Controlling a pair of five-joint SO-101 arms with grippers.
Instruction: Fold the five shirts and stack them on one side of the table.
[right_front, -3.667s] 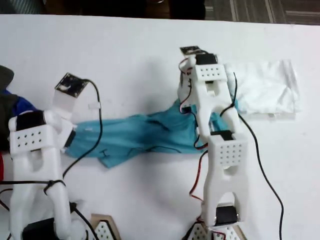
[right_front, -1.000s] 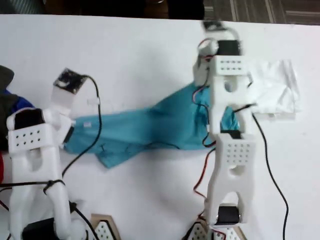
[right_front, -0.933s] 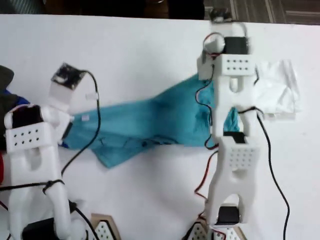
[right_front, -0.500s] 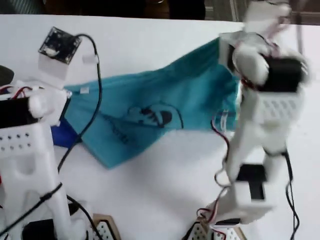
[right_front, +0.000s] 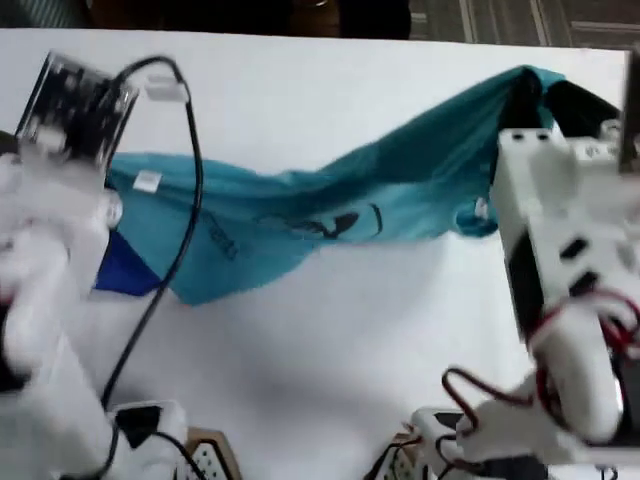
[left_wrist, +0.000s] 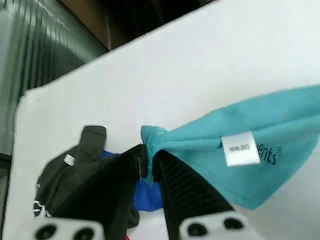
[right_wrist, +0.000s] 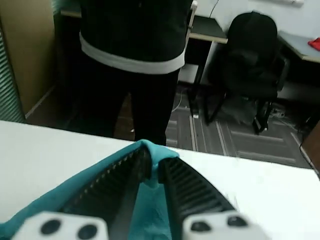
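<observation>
The left jaws and the right jaws were each clamped shut on a corner of the teal cotton shirt with a dark print (right_front: 330, 215). It hung stretched above the white table (right_front: 330, 380), from the left edge towards the far right corner, probably to spread it for folding.

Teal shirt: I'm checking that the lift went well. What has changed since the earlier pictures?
The teal shirt, bunched on the table before, has been lifted and stretched wide between the left arm and the right arm. Its right end went up and toward the far right. Both arms' jaws stay shut on its ends. The dark and blue clothes at the left lie unchanged.
</observation>
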